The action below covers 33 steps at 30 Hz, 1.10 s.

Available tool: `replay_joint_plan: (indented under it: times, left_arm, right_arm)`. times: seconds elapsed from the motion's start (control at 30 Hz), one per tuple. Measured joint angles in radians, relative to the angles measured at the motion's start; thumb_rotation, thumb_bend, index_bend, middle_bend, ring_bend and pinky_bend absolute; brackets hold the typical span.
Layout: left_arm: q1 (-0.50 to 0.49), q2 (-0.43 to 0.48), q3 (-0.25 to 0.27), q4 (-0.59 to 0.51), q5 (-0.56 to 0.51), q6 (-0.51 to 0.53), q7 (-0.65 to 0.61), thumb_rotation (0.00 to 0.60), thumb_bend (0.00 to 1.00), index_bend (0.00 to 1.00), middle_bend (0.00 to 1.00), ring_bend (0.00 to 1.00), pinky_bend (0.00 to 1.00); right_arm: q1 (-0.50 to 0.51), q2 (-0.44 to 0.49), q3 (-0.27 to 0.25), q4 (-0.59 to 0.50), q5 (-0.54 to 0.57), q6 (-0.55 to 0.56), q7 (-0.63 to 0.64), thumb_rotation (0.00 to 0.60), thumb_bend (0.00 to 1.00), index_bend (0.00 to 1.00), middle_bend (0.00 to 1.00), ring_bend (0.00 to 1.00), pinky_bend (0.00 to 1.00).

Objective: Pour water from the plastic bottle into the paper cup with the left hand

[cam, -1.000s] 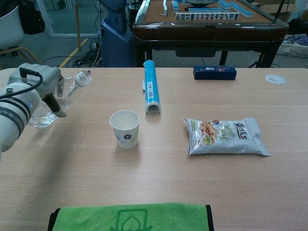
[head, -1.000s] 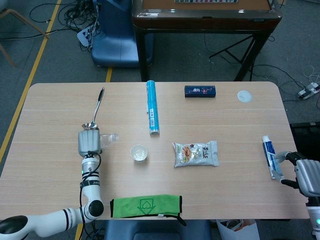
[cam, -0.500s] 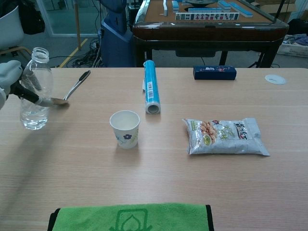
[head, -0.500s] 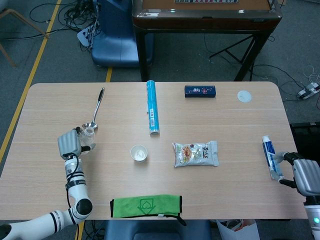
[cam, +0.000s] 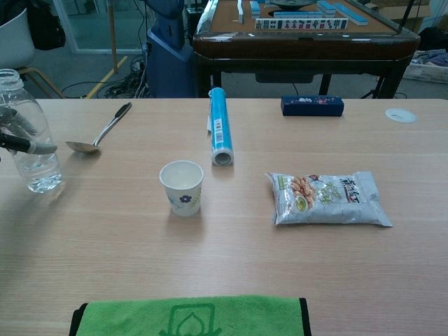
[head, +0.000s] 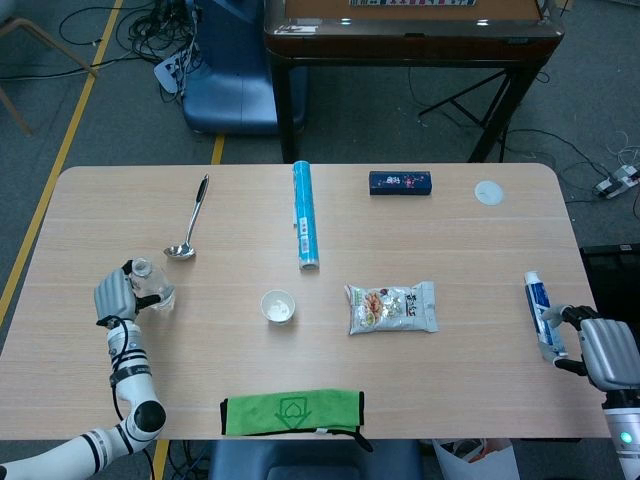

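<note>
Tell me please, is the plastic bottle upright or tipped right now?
Upright: the bottle stands on the table, neck up, with the left hand around it.

You are working in a lab or test room, not a home. The pale wood table (head: 300, 340) stands on grey carpet, with yellow tape lines (head: 60, 150) marking the floor at the left. Loose cables and a power strip (head: 165, 65) lie on the far floor. Behind the table stands a mahjong table (cam: 308, 31) with tiles on top, and beside it a blue chair. A glass partition (cam: 84, 24) shows at the far left.
</note>
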Motion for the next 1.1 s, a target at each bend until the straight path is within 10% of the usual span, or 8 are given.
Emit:
replay_joint_plan:
  times: [0.57, 1.1]
  left_arm:
    - [0.046, 0.093, 0.048, -0.024, -0.007, -0.173, -0.139, 0.6, 0.07, 0.28, 0.25, 0.18, 0.14]
    - [0.06, 0.218, 0.098, -0.171, -0.057, -0.171, -0.046, 0.6, 0.07, 0.1, 0.07, 0.04, 0.09]
  right_arm:
    - [0.004, -0.009, -0.003, 0.006, 0.002, -0.009, -0.01, 0.6, 0.23, 0.45, 0.5, 0.41, 0.66]
    - [0.005, -0.012, -0.006, 0.006, 0.0, -0.011, -0.017, 0.6, 0.23, 0.45, 0.5, 0.41, 0.66]
